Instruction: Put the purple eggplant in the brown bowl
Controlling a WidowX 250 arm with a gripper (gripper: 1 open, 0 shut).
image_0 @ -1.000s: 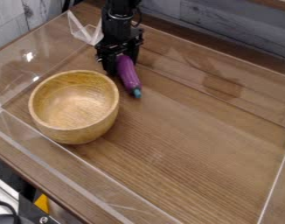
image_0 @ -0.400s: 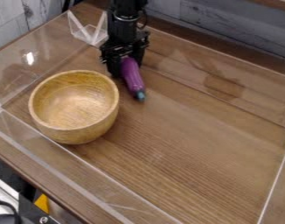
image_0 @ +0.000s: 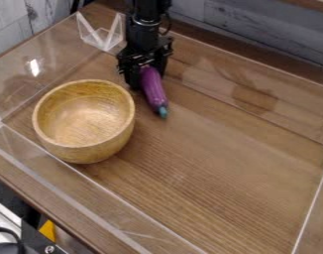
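I have the black tool (image_0: 145,69) pointing straight down at the far side of the wooden counter (image_0: 217,169), and its jaws look drawn in tight on the far end of the small glossy purple toy eggplant (image_0: 153,90). The eggplant lies along the counter, its purple body running toward me and a little to the right, with the teal-green stem tip at the near end. I cannot tell whether that near end rests on the wood or hangs just above it.

The round light-brown wooden bowl (image_0: 85,120) with thick walls and a honey-yellow inside sits to the left and nearer, close by the eggplant but not touching it. The bowl is empty.

My reading is that the eggplant is a light, hollow plastic piece: stiff, not fragile, and with a slick rounded skin. A rounded glossy body like that tends to squirt out of a pinch or pivot if taken near one end, which is where I seem to have it. I would have preferred the thicker middle, across the narrow width. With an end hold I expect the long body to swing as it lifts, so I judge a slow rise and a gentle carry left toward the bowl to be the safe way.
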